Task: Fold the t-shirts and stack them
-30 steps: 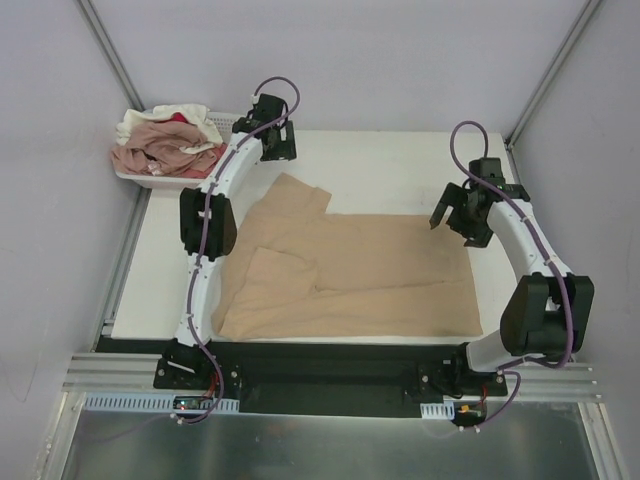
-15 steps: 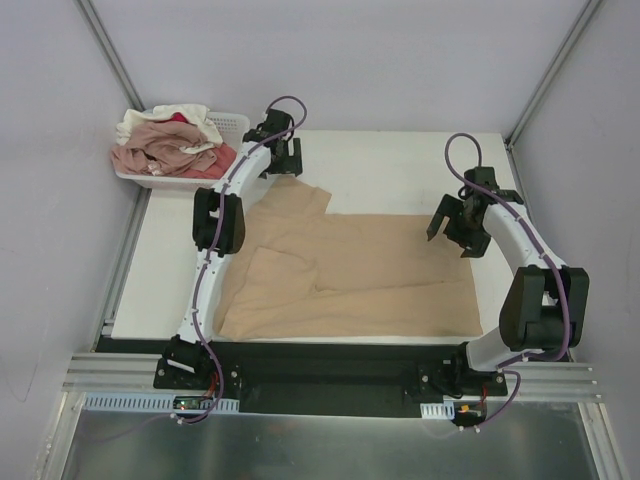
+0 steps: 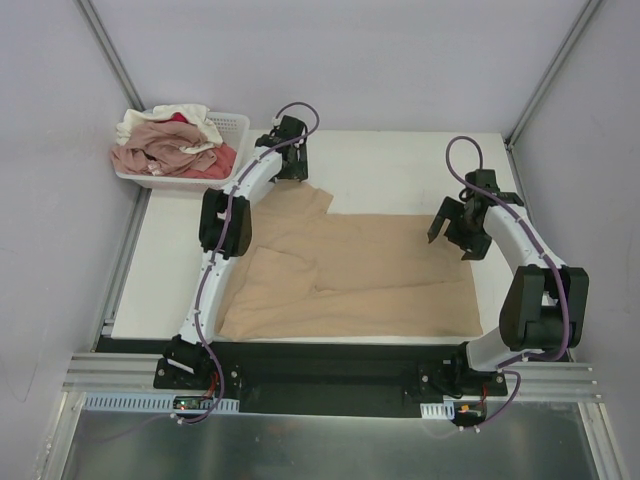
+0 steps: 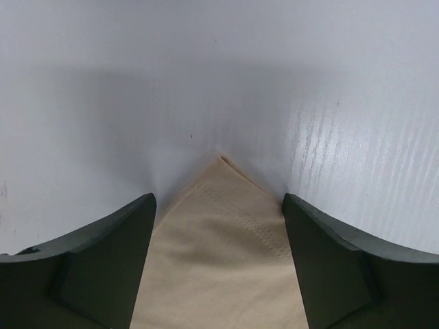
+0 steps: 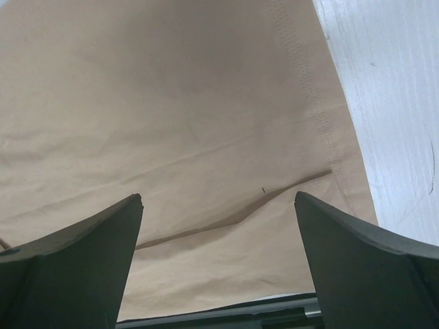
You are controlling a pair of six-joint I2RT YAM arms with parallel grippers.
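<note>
White table (image 3: 400, 170) | tan t-shirt (image 3: 350, 270) spread | basket (image 3: 238, 122) far-left | left end effector (image 4: 218, 199) wide | right end effector (image 5: 218, 197) wide

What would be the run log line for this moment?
left hand: open, above tan shirt corner | right hand: open, above its hem | basket: other shirts piled

Inventory of my station, by count:

- My arms: two.
- My grippers: two, left gripper (image 4: 218, 202) and right gripper (image 5: 218, 199), with two fingers apiece, four in all.
- Table (image 3: 400, 170): one.
- White lattice basket (image 3: 238, 124): one.
- Tan t-shirt (image 3: 350, 270): one.
- Basket heap: three colours, pink cloth (image 3: 160, 152), cream-white cloth (image 3: 150, 122) and red cloth (image 3: 226, 160). I cannot tell how many shirts there are of each colour.
</note>
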